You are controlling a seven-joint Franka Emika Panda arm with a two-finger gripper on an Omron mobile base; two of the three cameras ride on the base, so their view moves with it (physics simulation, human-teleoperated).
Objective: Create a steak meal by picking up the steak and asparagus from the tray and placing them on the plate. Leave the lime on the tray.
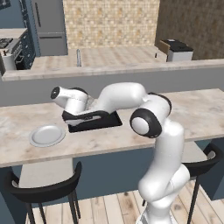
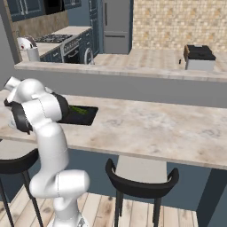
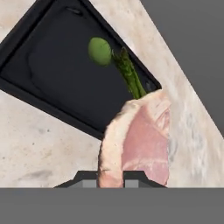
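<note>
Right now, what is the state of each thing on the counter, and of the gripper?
steak: lifted, held in the gripper, hanging above the tray's edge.
gripper: shut on the steak.
asparagus: lying in the tray, beside the lime.
lime: resting in the tray.
tray: flat on the counter.
plate: empty, on the counter.

The tray [image 1: 114, 123] lies on the worktop [image 1: 205, 109], with the plate [image 1: 47, 135] on the same worktop to its left, apart from it and a little nearer the stools. In the tray, the lime [image 3: 99, 51] sits just beside the tips of the asparagus [image 3: 130, 73]. The steak [image 3: 140, 142] hangs in the hand [image 3: 110, 180], raised off the tray, overlapping its rim and covering the asparagus's stalk end.
</note>
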